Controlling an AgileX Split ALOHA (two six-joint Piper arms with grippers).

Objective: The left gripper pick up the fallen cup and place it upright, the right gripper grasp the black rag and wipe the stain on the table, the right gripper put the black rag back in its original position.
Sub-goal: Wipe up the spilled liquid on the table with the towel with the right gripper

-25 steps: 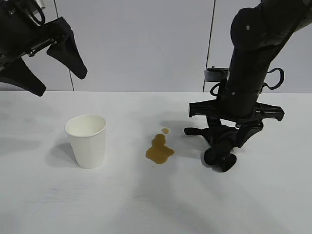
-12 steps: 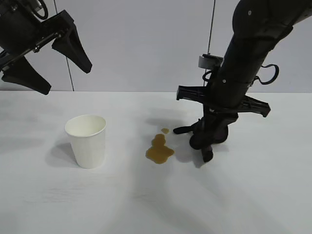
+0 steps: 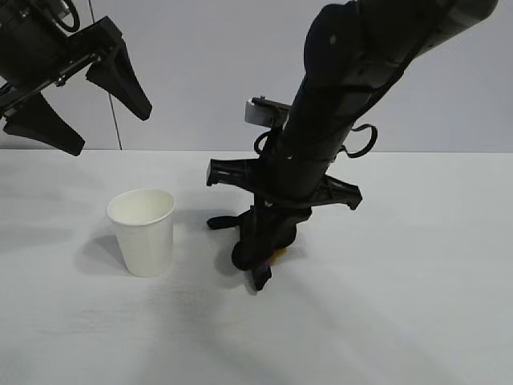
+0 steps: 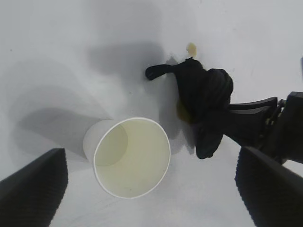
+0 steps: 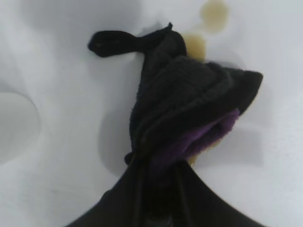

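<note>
The white cup (image 3: 142, 233) stands upright on the table (image 3: 417, 321), left of centre. High above it, at the upper left, my left gripper (image 3: 103, 128) hangs open and empty; in the left wrist view its fingers (image 4: 33, 189) flank the cup (image 4: 132, 163) from far above. My right gripper (image 3: 260, 250) is shut on the black rag (image 3: 255, 241) and presses it onto the stain. The rag covers most of the stain (image 3: 278, 255); an amber edge shows. In the right wrist view the rag (image 5: 189, 94) shows a purple patch, with the stain (image 5: 196, 45) and a droplet (image 5: 214, 14) beyond.
A grey panelled wall (image 3: 208, 72) stands behind the table's far edge. The right arm (image 3: 337, 96) leans in from the upper right over the table's middle. Bare tabletop lies to the right and in front.
My right gripper has carried the rag leftward from beside the stain onto it, hiding most of the puddle. The left gripper rose slightly and now holds still. The cup has not moved.
</note>
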